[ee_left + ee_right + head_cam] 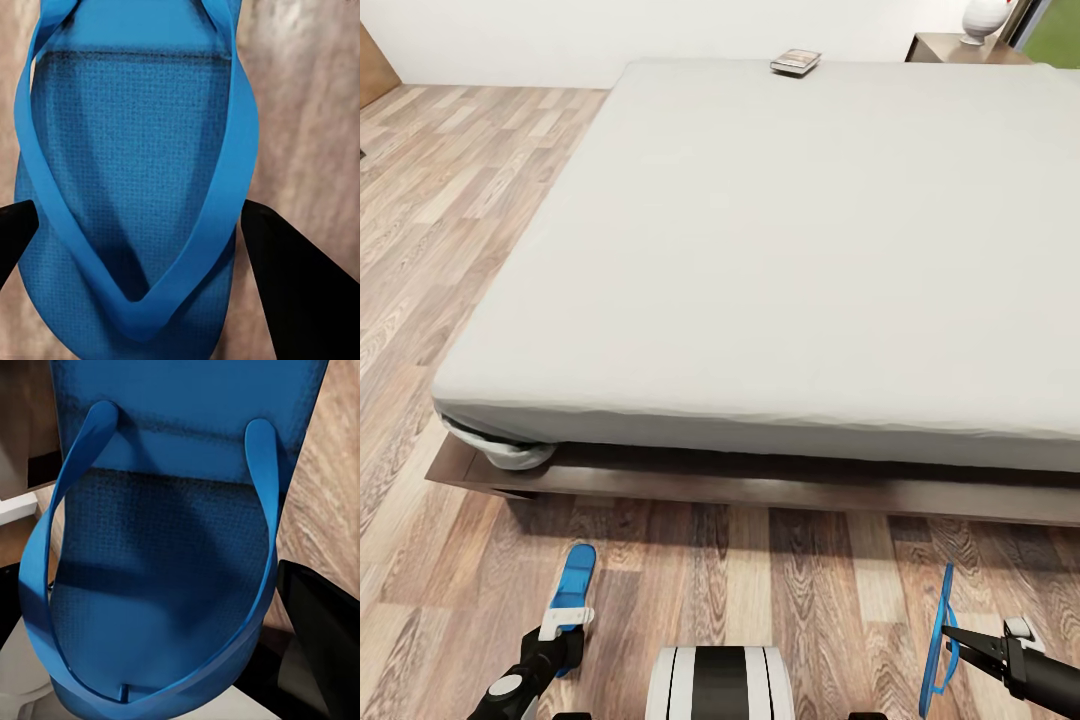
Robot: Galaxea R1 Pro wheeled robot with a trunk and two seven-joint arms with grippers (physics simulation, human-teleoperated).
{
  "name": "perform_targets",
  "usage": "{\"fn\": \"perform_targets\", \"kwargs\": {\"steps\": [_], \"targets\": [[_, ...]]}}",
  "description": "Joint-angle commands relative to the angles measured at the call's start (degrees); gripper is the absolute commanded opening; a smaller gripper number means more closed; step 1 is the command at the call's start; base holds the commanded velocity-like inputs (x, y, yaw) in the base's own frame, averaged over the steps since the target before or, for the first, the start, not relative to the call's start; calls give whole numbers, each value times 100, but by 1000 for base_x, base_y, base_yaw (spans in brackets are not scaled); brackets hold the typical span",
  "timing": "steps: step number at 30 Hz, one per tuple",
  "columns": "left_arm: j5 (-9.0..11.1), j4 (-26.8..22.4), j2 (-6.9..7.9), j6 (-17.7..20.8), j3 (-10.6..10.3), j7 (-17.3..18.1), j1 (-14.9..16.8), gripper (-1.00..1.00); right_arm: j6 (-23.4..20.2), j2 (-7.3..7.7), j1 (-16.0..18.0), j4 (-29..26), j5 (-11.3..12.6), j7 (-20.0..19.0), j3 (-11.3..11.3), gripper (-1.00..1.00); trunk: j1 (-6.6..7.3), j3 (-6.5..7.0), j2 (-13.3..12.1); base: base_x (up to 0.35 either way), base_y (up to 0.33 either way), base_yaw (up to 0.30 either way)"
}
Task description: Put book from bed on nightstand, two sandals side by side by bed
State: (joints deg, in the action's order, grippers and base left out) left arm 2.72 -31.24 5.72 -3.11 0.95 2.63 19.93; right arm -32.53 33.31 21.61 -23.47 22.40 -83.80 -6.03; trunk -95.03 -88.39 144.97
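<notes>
Showing two sandals, left pincer [567,622] clamping one [573,584], right pincer [950,633] clamping other [937,640], one book [796,62].

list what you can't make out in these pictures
- Book: head view, too small and far to read its cover.
- Nightstand: head view, front hidden behind the bed.
- Right sandal: head view, seen edge-on; its lower end meets the bottom edge.

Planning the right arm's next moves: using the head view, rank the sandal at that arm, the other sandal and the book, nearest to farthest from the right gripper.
1. Sandal on edge, at the right gripper.
2. Flat sandal, held in the left gripper.
3. Book, at the bed's far edge.
</notes>
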Motion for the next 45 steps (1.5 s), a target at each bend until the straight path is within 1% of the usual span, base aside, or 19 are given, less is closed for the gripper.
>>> {"fn": "perform_targets", "kwargs": {"steps": [1, 15, 16, 40, 45], "targets": [[27, 4, 0, -14, 10, 27, 2, -100, -60, 0, 1, 0, 10, -14, -5, -100, 1, -3, 1, 0, 0, 0], [27, 5, 0, -12, 10, 32, 2, -100, -60, 0, 1, 0, 9, -14, -4, -100, 1, -3, 1, 0, 0, 0], [27, 4, 0, -12, 10, 34, 2, 100, -60, 0, 1, 0, 10, -14, -4, -100, 1, -3, 1, 0, 0, 0], [27, 4, -13, -8, 10, 27, 2, 100, -60, 0, 1, -3, 9, -14, -6, -100, 1, -3, 1, 0, 0, 0], [21, 4, -23, -2, 10, 27, 2, 100, -60, 0, 1, -2, 9, -14, -5, -100, 14, 108, -6, 0, 0, 0]]}}
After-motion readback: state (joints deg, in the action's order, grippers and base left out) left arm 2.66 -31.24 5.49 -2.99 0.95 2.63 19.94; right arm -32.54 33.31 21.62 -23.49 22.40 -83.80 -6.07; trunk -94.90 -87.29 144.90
